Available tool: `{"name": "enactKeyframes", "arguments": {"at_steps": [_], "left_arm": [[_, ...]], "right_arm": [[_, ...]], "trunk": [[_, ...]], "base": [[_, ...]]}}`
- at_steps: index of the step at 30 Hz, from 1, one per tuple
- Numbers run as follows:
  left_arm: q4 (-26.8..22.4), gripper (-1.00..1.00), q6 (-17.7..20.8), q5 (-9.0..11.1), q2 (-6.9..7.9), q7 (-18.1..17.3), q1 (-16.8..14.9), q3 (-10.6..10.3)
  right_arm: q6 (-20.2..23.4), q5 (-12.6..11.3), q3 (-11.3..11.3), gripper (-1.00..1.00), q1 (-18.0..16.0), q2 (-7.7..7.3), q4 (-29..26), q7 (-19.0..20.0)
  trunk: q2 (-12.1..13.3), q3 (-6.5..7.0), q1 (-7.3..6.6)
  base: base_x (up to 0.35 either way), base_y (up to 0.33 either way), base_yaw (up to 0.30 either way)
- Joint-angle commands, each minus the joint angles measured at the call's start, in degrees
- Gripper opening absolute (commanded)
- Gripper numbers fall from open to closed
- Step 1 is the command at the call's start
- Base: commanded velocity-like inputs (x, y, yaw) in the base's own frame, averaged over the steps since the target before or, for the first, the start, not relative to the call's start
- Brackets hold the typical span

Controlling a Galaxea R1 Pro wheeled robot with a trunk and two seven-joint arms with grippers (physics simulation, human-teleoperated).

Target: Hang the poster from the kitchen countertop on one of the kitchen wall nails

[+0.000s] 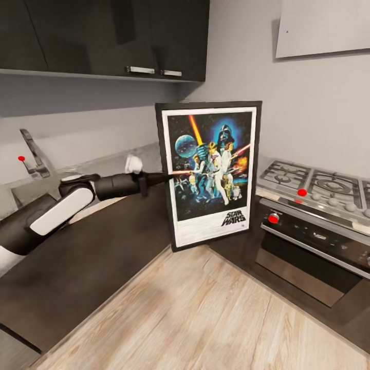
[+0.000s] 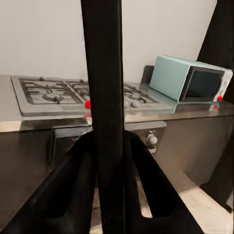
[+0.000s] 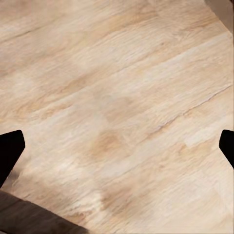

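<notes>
Left hand [image 2: 108, 161]: clamped on the left edge of the poster [image 1: 209, 172] — in the left wrist view the thin black frame runs straight up between the two dark fingers [image 2: 73, 187], which press it from both sides.
Right hand [image 3: 117, 144]: spread wide, empty; only its two dark tips show at the sides of the right wrist view, hanging over the wooden floor [image 3: 122, 97].
Left arm [image 1: 61, 205]: reaches from about 8 o'clock in the head view across the dark bench [image 1: 77, 267] to the poster's edge at about 9 o'clock of the frame.
Poster position: upright, artwork facing the camera, held over the inner corner of the L-shaped bench; its lower edge seems clear of the worktop and over the floor, though I cannot tell this for certain.
Step in hand: by my judgement, carrying the lifted poster toward a wall nail.
How to do it well: keep the grip firm and the wrist level — a tall flat panel held by one edge will want to swing and twist. Move slowly, keep it vertical, and keep it clear of the hob [image 1: 313, 185] at 3 o'clock.
Far side: grey wall [image 1: 308, 103] beyond, dark upper cabinets [image 1: 103, 36] at 11 o'clock, tap [image 1: 33, 154] at 9 o'clock, a pale blue appliance [image 2: 190, 78] past the hob.
Nail: none that I can make out; find it before lifting the frame's top to it.
</notes>
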Motion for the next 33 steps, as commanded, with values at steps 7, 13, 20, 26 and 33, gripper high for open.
{"name": "enactKeyframes", "arguments": {"at_steps": [7, 13, 20, 26, 33], "left_arm": [[-0.4, -1.0, -9.6, 0.8, 2.35, -4.1, 6.5, -3.4], [-0.5, -1.0, -22.2, 3.5, 2.93, -4.1, 7.7, -14.9], [-0.4, -1.0, -32.9, 9.8, 5.36, -3.9, 7.8, -26.5], [-0.3, -1.0, -34.5, 10.3, 6.31, -3.9, 7.8, -28.4], [-0.2, -1.0, -34.5, 10.4, 6.4, -4.5, 7.8, -31.4]], "right_arm": [[-1.5, -13.0, -12.3, 1.0, 0.0, -7.55, -3.7, 28.6], [-0.6, -14.9, -23.5, 1.0, 0.1, -13.6, -10.4, 42.7], [10.1, -14.9, -29.4, 1.0, 0.0, -17.71, -20.8, 53.4], [15.4, -14.9, -29.9, 1.0, -0.9, -21.45, -24.7, 60.5], [23.0, -14.8, -29.6, 1.0, -5.2, -23.76, -25.9, 71.9]], "trunk": [[0.0, -0.04, 0.0], [0.0, -0.04, 0.0], [0.0, -0.04, 0.0], [0.0, -0.04, 0.0], [0.0, -0.04, 0.0]], "base": [[0.0, 0.0, 0.0], [0.0, 0.0, 0.0], [0.0, 0.0, 0.0], [0.0, 0.0, 0.0], [0.0, 0.0, 0.0]]}}
